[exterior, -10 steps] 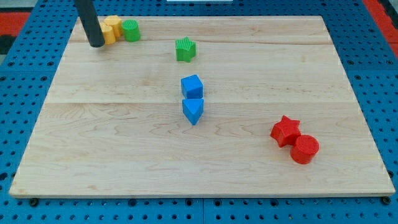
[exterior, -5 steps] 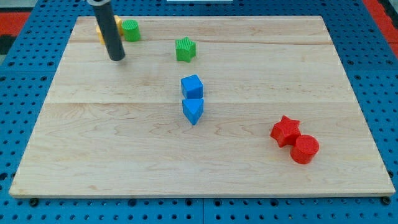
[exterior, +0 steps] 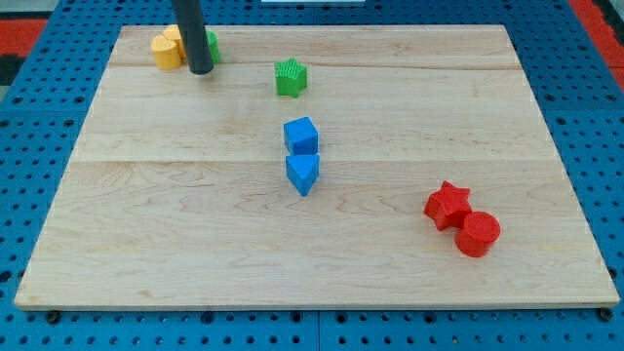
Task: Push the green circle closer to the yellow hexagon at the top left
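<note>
The green circle sits near the board's top left corner, mostly hidden behind my rod. Two yellow blocks stand together just to its left; the hexagon shape cannot be made out for sure. My tip rests on the board just below the green circle, at its lower left edge, right of the yellow blocks.
A green star lies right of the tip. A blue cube and a blue triangle touch at mid-board. A red star and red cylinder sit at lower right. The wooden board lies on a blue pegboard.
My tip has moved from the left of the yellow blocks, down and right, then up to just below the green circle. The blocks have not visibly moved.
</note>
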Motion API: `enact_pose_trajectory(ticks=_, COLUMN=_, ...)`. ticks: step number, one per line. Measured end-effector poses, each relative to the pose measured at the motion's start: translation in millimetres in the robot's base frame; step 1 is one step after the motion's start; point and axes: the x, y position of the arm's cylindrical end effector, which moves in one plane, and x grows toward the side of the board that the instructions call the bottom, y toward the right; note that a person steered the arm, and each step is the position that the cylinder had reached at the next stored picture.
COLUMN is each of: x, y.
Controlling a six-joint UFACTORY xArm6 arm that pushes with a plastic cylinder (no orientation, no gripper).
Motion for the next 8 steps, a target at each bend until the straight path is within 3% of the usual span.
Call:
enact_pose_trajectory(ticks=4, x=-47, y=31)
enact_pose_trajectory(ticks=6, x=-53, y=97)
enact_pose_trajectory(ticks=7, x=-86, y=102)
enact_pose_trajectory(ticks=8, x=-86, y=85)
